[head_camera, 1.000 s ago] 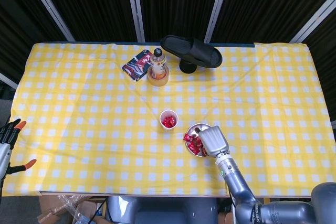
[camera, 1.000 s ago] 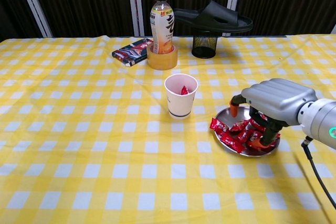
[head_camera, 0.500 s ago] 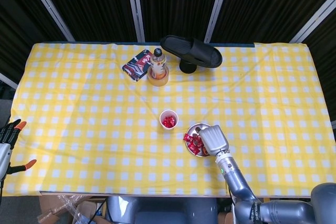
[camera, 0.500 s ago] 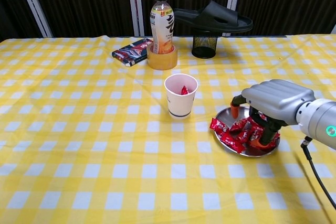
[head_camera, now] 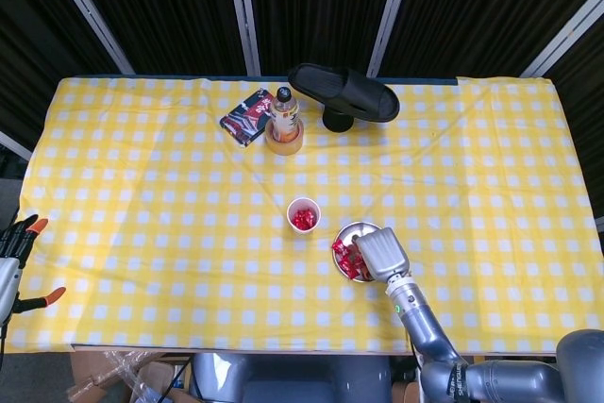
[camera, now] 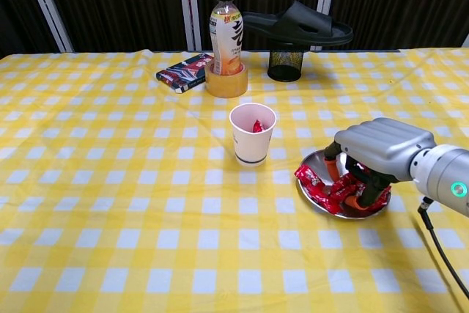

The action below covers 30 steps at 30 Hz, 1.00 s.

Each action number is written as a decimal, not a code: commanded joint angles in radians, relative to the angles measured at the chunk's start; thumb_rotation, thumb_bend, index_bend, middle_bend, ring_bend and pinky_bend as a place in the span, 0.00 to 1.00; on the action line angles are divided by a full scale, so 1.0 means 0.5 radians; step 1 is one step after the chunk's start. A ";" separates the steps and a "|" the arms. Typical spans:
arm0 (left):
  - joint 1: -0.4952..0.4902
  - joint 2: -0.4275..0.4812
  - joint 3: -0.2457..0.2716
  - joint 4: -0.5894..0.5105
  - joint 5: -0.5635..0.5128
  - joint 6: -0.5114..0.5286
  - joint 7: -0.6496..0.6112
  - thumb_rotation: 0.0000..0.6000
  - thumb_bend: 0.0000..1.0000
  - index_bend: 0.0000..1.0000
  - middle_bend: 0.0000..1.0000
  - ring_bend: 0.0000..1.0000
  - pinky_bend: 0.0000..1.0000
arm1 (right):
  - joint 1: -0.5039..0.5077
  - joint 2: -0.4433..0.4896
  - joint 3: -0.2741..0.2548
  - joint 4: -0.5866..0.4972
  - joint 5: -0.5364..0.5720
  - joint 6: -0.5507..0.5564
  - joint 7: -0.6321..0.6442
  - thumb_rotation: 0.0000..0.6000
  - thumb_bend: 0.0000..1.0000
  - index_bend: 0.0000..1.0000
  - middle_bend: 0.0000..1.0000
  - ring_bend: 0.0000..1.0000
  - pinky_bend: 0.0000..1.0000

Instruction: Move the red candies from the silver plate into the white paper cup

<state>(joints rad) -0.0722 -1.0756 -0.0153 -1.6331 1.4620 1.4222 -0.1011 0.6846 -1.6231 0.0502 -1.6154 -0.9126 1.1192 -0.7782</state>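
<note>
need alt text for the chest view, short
The right robot hand reaches down into the red wrapped candies on a round silver plate, beside a white paper cup with red candy inside, on a yellow checked tablecloth.

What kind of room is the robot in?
Probably a robot test lab, not a kitchen: dark curtains wall in a yellow checked tablecloth, and a black slipper sits oddly atop a black mesh cup.

Silver-grey right hand (camera: 375, 153), orange fingertips (camera: 355, 200); green wrist light; black cable
</note>
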 commanded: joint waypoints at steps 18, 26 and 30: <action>-0.002 0.004 0.001 -0.005 -0.002 -0.006 -0.005 1.00 0.03 0.00 0.00 0.00 0.00 | -0.006 0.072 -0.006 -0.128 -0.100 0.021 -0.009 1.00 0.48 0.55 0.82 0.92 0.98; 0.000 0.006 0.001 -0.007 -0.002 -0.004 -0.013 1.00 0.03 0.00 0.00 0.00 0.00 | 0.013 0.183 0.046 -0.353 -0.194 0.115 -0.084 1.00 0.48 0.55 0.82 0.92 0.98; -0.001 0.011 0.002 -0.010 0.000 -0.008 -0.019 1.00 0.03 0.00 0.00 0.00 0.00 | 0.037 0.243 0.122 -0.465 -0.163 0.147 -0.115 1.00 0.48 0.55 0.82 0.92 0.98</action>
<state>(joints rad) -0.0729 -1.0703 -0.0140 -1.6381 1.4621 1.4180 -0.1107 0.6968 -1.5143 0.0972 -1.8324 -0.9996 1.1845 -0.8272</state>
